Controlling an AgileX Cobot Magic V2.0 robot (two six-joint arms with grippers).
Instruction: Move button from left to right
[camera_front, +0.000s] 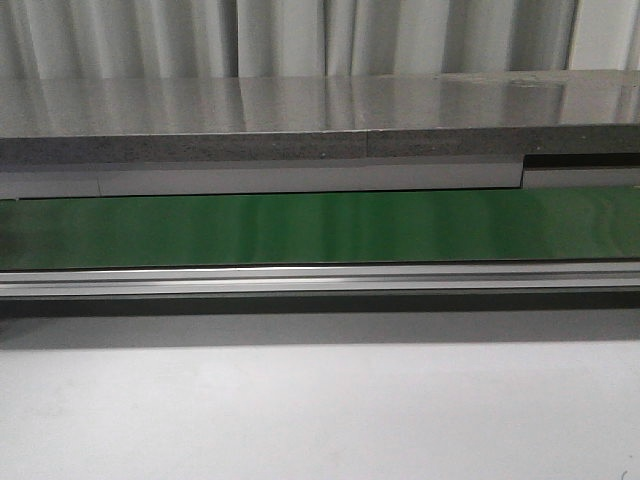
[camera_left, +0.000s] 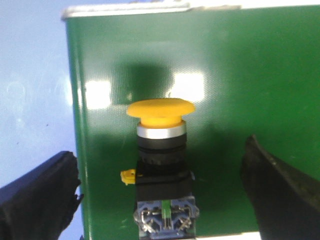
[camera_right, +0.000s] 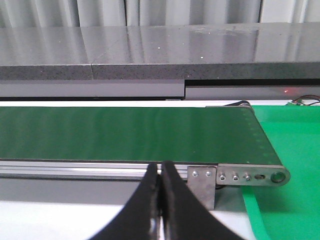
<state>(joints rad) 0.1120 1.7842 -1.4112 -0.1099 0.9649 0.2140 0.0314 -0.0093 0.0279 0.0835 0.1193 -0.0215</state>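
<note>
In the left wrist view the button (camera_left: 161, 165) lies on the green conveyor belt. It has a round orange-yellow cap, a grey collar, a black boxy body and a small yellow tab on one side. My left gripper (camera_left: 162, 192) is open, its black fingers (camera_left: 37, 197) wide apart on either side of the button and not touching it. In the right wrist view my right gripper (camera_right: 160, 172) is shut and empty, in front of the conveyor's rail. Neither gripper nor the button shows in the front view.
A green conveyor belt (camera_front: 320, 228) with an aluminium rail (camera_front: 320, 278) runs across the table; its right end (camera_right: 250, 176) carries a metal bracket. A green mat (camera_right: 290, 150) lies right of the belt's end. A grey slab (camera_front: 320, 120) and curtains stand behind.
</note>
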